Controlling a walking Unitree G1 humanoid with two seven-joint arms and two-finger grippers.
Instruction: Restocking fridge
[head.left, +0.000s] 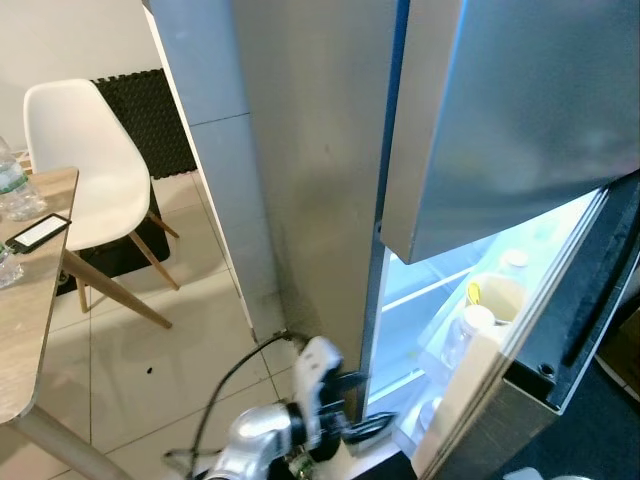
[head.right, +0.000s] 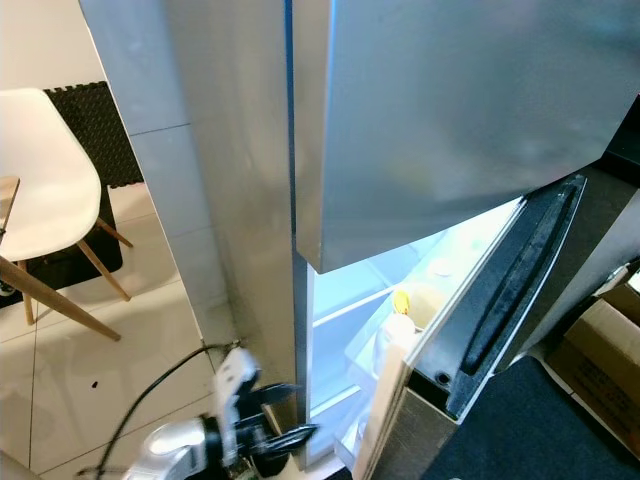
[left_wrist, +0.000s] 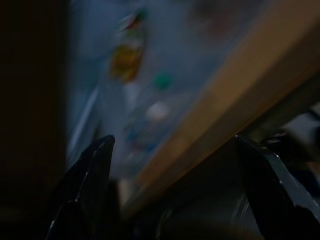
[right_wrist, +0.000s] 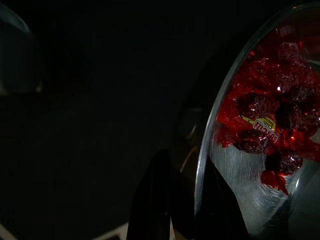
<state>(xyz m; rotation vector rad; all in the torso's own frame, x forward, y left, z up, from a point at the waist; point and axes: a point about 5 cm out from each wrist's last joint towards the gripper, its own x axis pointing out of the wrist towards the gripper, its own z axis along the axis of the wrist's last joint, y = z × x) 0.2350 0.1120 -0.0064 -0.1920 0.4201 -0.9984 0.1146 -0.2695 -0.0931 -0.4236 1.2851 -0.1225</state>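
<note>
The left gripper (head.left: 372, 428) sits low at the foot of the fridge (head.left: 300, 180), right at the gap where the lower door (head.right: 480, 330) stands ajar. Its two black fingers (left_wrist: 90, 175) are spread wide apart with nothing between them, pointing into the lit opening. A black cable (head.left: 235, 370) loops off the silver wrist behind it.

The right gripper (right_wrist: 172, 210) is dark in its own wrist view; its fingers are pinched on the rim of a metal bowl (right_wrist: 240, 185), one on each side of the edge. The bowl holds a heap of red-wrapped sweets (right_wrist: 270, 115), and its rim runs as a long curve up and away from the fingers. A corner of it may be the pale shape at the lower edge of the left eye view, but that is too little to tell.

The left wrist view looks into the fridge, blurred: a yellowish item (left_wrist: 125, 57), a green cap (left_wrist: 162, 81) and a white cap (left_wrist: 157, 111) beside the pale door edge. The head views show the door rack instead, with a cream tub (head.left: 497, 295), a yellow thing at its rim, and a white-capped bottle (head.left: 467, 330) standing upright. The upper door (head.left: 520, 110) is shut above.

Off to the left stand a white chair (head.left: 85, 165) and a wooden table (head.left: 30, 290) with a phone (head.left: 38, 232) and a water bottle (head.left: 15, 185).
</note>
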